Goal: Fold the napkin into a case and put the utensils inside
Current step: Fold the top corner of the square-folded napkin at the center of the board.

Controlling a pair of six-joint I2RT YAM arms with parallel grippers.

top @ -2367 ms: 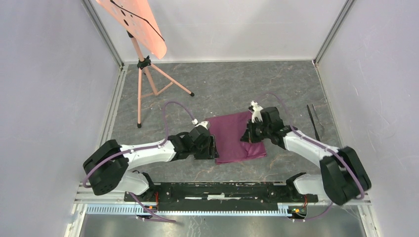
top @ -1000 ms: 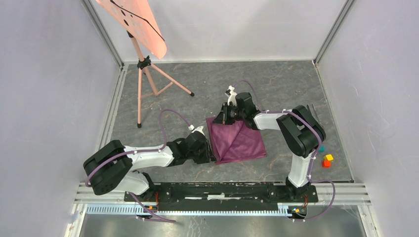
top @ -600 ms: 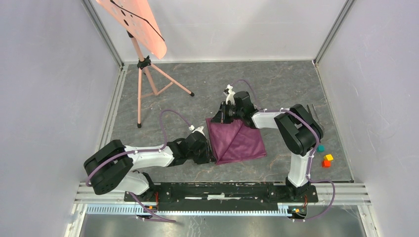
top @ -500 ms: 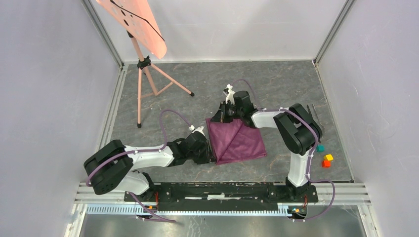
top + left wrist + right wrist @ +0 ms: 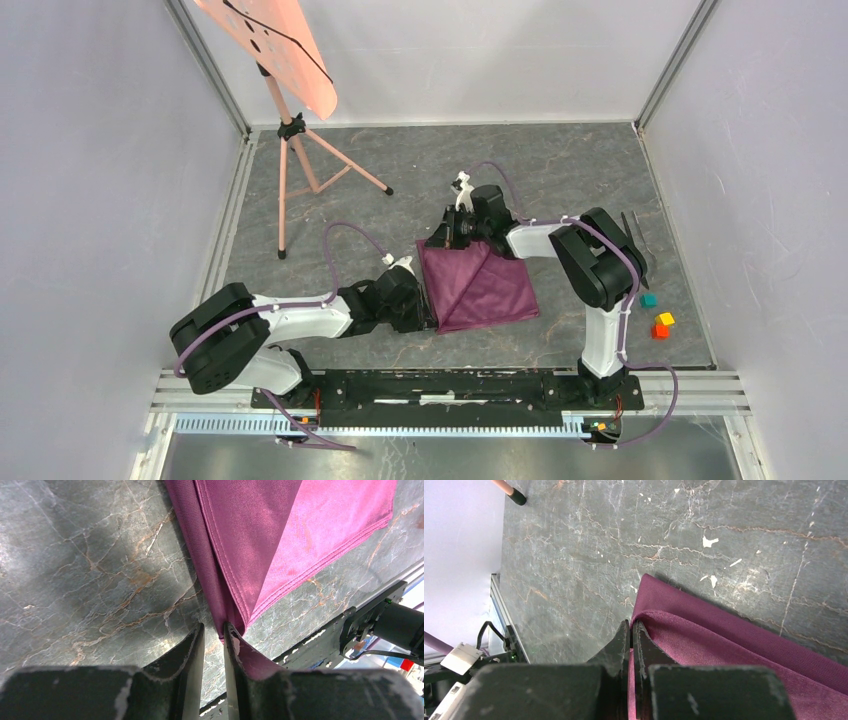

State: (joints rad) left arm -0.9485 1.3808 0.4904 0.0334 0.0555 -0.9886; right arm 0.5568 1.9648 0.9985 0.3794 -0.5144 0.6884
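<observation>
The plum-maroon napkin (image 5: 485, 285) lies on the grey marble table with a diagonal fold across it. My left gripper (image 5: 432, 316) sits at its near-left corner; in the left wrist view the jaws (image 5: 213, 628) stand narrowly apart with the bunched corner (image 5: 227, 622) at the right jaw's tip, not pinched between them. My right gripper (image 5: 447, 238) is at the far-left corner, shut on a folded edge of the napkin (image 5: 684, 640). The cloth's left edge runs straight between both grippers. The utensils (image 5: 641, 247) lie by the right wall, partly hidden behind my right arm.
A pink tripod stand (image 5: 296, 165) with a salmon board (image 5: 268, 40) stands at the far left. Teal (image 5: 649, 299), yellow (image 5: 666, 319) and orange (image 5: 659, 331) cubes lie at the near right. Walls enclose the table on three sides.
My right gripper carried a napkin corner from the right side over to the far-left corner, making the diagonal fold, and has barely moved in the last second. My left arm stayed put.
</observation>
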